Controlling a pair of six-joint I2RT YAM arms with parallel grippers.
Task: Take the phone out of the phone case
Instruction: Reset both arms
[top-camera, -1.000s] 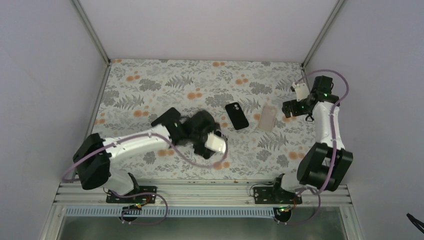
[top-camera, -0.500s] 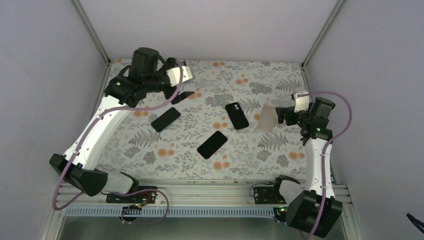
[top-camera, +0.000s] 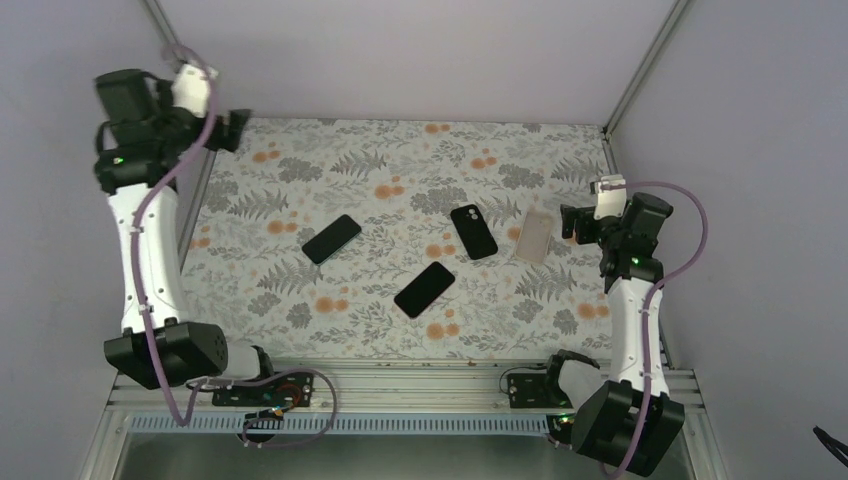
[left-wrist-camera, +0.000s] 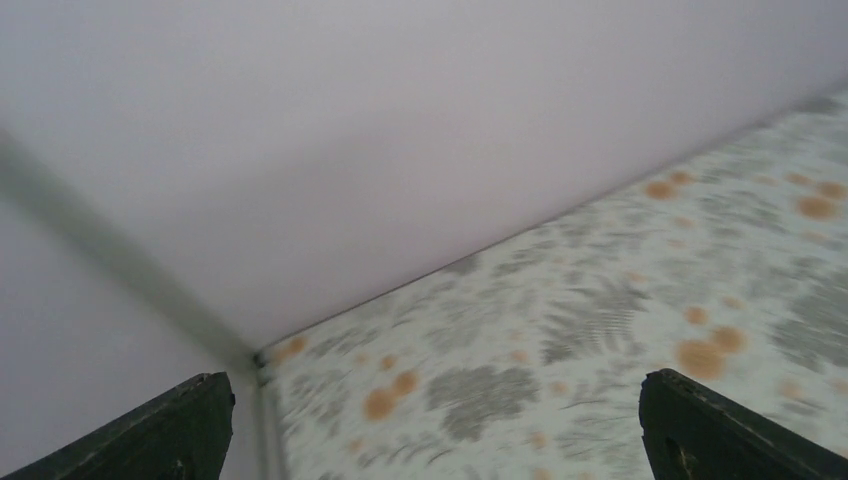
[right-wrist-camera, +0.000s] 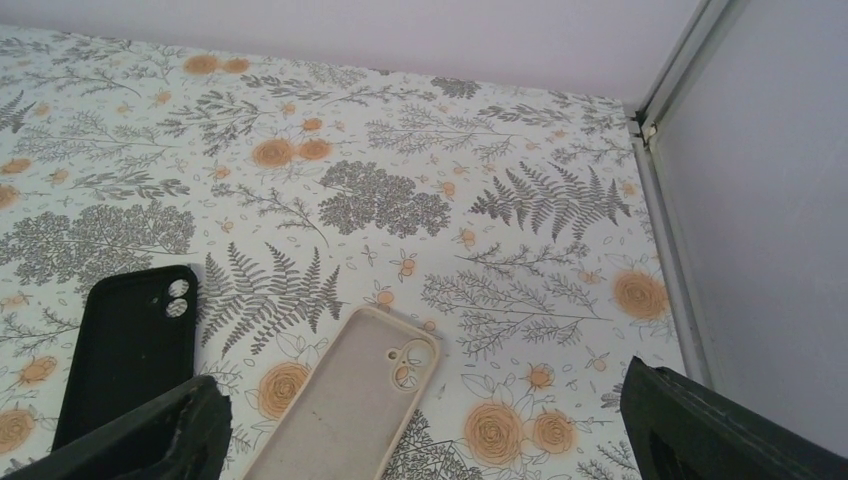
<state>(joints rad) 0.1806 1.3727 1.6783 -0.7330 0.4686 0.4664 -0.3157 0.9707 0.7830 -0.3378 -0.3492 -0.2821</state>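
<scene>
Left wrist shows my left gripper (left-wrist-camera: 430, 430) spread wide, empty, swung from mid-table up to the far left corner; my right gripper (right-wrist-camera: 425, 405), equally wide and empty, hovers by the beige case (right-wrist-camera: 345, 400). The near phone (top-camera: 424, 289) and left phone (top-camera: 331, 238) lie bare mid-table: probably done.

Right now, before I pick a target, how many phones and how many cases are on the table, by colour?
Black phones: 2, one to the left, one nearer the arms
Black case: 1, looks empty in the right wrist view
Beige case: 1, empty
Total: 4
</scene>
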